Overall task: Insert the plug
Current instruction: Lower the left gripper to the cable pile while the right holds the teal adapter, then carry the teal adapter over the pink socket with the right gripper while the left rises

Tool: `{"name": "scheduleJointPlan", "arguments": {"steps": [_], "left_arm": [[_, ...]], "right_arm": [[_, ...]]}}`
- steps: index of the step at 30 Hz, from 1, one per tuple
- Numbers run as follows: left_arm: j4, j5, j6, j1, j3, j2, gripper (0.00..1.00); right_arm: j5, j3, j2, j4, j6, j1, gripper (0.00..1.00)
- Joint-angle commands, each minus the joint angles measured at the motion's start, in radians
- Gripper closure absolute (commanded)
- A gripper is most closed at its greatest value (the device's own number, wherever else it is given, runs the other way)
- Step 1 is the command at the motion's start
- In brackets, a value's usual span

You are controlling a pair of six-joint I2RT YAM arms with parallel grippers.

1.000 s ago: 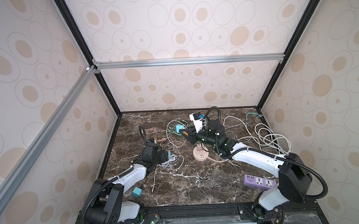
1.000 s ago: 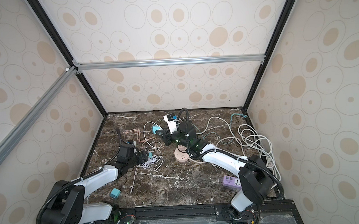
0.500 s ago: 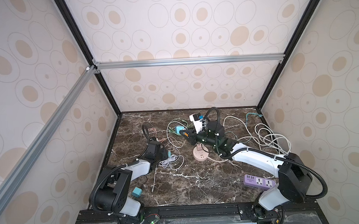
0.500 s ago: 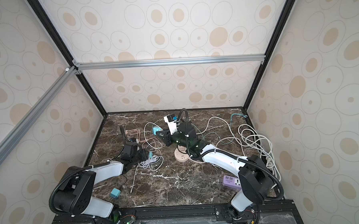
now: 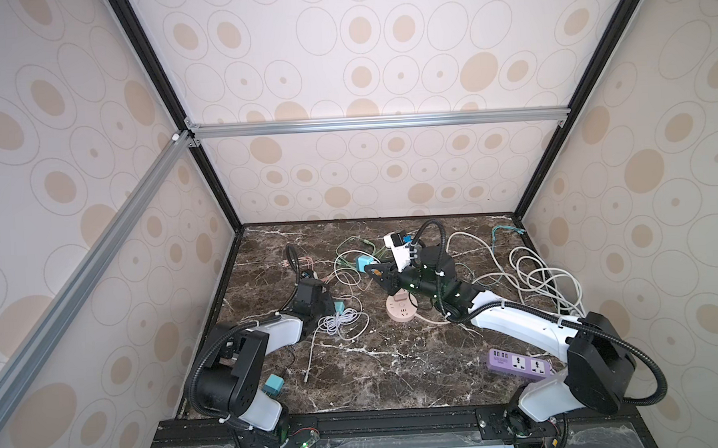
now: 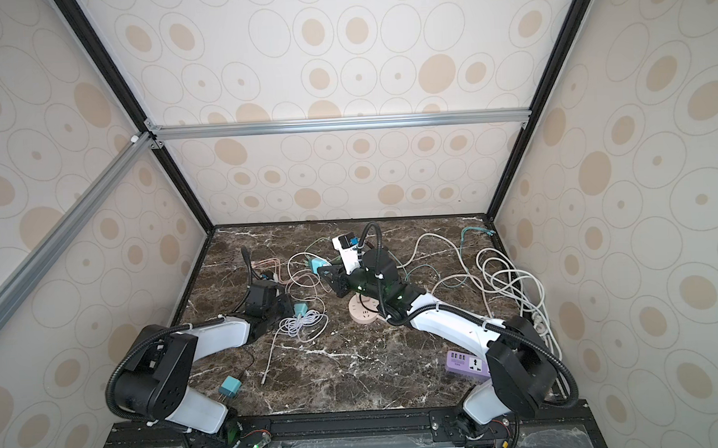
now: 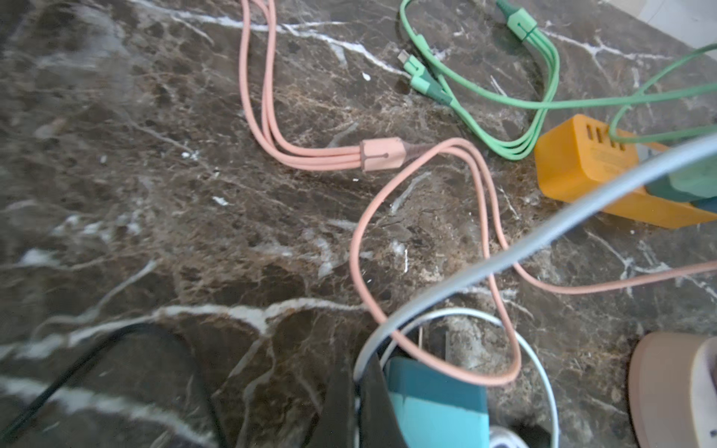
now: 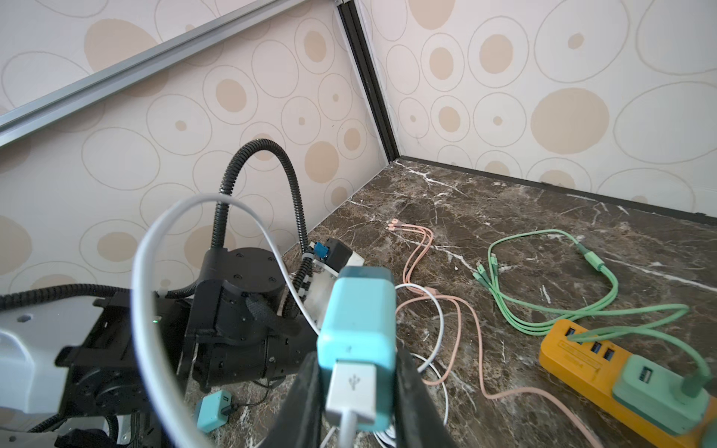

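left pincer (image 5: 327,306): closed tight, left of centre in both top views, tips low over the bench (image 5: 397,377); a pale cable runs in by its fingers in the left wrist view; whether it is pinched I cannot tell
small teal charger (image 5: 339,307): just beside those tips, at the edge of the coiled white cable (image 5: 343,323)
teal USB charger (image 8: 357,310): the plug, I judge; centre of a top view, clear of the bench; a white USB lead sits in its near port
right pincer (image 5: 371,269): clamped on that charger's two sides
axis: the charger's length runs along the fingers; USB end faces the wrist, so the prongs probably point outward, unseen
pink round socket (image 5: 399,312): just below and right of the held charger, partly under the right forearm
orange power strip (image 8: 578,351): near, ahead of the right pincer
purple power strip (image 5: 521,361): lower right, well apart
nearer arm: the right; the charger probably needs turning prongs-down before any socket
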Motion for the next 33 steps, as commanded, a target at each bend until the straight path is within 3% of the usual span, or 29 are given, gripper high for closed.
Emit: {"name": "scheduleJointPlan", "arguments": {"steps": [1,7,12,15,20,26,33], "left_arm": [[-0.108,-0.112,0.002,0.002,0.000,-0.154,1.00],[-0.333,-0.179,-0.058,-0.016,0.016,-0.469,1.00],[-0.501,-0.237,-0.064,-0.020,0.122,-0.600,1.00],[-0.554,-0.238,-0.038,-0.022,0.220,-0.609,1.00],[-0.547,-0.122,-0.033,-0.048,0.365,-0.558,1.00],[-0.560,-0.136,0.040,-0.158,0.591,-0.457,1.00],[-0.541,-0.084,0.090,-0.165,0.729,-0.489,1.00]], "right_arm": [[0.003,-0.039,-0.090,0.004,-0.048,-0.023,1.00],[-0.126,-0.094,-0.204,-0.189,-0.280,-0.100,1.00],[-0.185,-0.018,-0.226,-0.602,-0.606,-0.161,1.00],[-0.204,0.024,-0.214,-0.756,-0.701,-0.197,1.00],[-0.205,0.085,-0.154,-1.000,-0.909,-0.203,1.00],[-0.149,0.155,-0.039,-1.151,-1.136,-0.201,1.00],[-0.100,0.334,0.142,-1.329,-1.329,-0.201,1.00]]}}
